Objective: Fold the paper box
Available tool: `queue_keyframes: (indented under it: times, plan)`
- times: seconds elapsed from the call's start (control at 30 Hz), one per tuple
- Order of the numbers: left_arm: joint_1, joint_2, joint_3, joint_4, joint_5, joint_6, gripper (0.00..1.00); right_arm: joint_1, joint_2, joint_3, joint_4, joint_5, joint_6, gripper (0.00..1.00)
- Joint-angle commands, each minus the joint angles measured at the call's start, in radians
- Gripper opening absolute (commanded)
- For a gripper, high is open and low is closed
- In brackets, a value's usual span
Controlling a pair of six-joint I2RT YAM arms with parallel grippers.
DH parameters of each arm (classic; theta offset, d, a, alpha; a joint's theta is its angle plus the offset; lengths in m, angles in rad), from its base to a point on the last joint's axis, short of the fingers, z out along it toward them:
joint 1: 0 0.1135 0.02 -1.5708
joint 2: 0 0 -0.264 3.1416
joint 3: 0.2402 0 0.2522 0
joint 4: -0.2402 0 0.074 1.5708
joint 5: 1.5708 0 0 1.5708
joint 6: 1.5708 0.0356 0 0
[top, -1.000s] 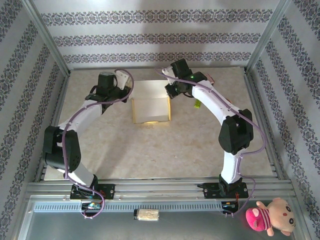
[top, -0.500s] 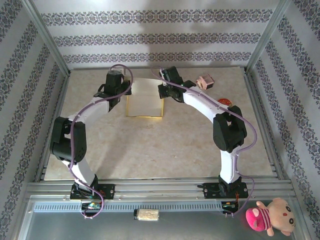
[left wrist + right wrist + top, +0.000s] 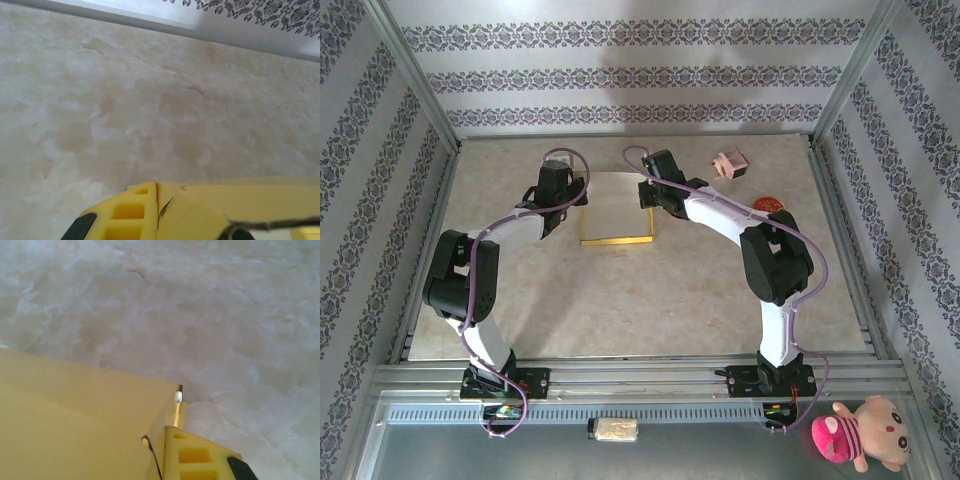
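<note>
Two claws: left claw at the left wall of the paper box, right claw at its right wall, about level with each other.
Box location: far half of the counter, between the two wrists; pale face up, yellow band along the near edge; well apart from the small pink item at far right.
Left claw state: shut; one yellow finger low in the wrist view, touching the yellow card of the box; partner finger concealed.
Right claw state: nearly shut, probably pinching the card; one yellow finger hard against a yellow panel edge; no gap visible.
Step in hand (judged): lowering the box, held by both side walls, to the counter.
Method advised: press inward evenly from left and right; keep fingertips low, along the folds; hold both walls steady while lowering; avoid dragging the thin blank across the counter.
Risk noted: buckling of thin card under uneven push; skating of the box on the smooth surface.
Arm pose: both arms reaching far forward and bowed inward, elbows flared outward to left and right; wrists pitched down, clear of the counter surface.
</note>
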Motion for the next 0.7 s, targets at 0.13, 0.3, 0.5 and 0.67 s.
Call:
queue_keyframes:
  times: [0.13, 0.3, 0.5, 0.67]
  plan:
    - [-0.002, -0.013, -0.076, 0.029, 0.039, -0.11, 0.0, 0.018, -0.008, -0.061, 0.053, 0.028, 0.046, 0.0]
    - [-0.002, -0.022, -0.101, 0.015, 0.076, -0.167, 0.0, 0.019, -0.022, -0.09, 0.05, 0.029, 0.036, 0.0]
    - [-0.002, -0.027, -0.13, -0.019, 0.1, -0.268, 0.0, 0.022, -0.027, -0.111, 0.048, 0.04, 0.033, 0.0]
    - [-0.001, -0.031, -0.169, -0.011, 0.119, -0.302, 0.0, 0.029, -0.024, -0.115, 0.048, 0.041, 0.035, 0.0]
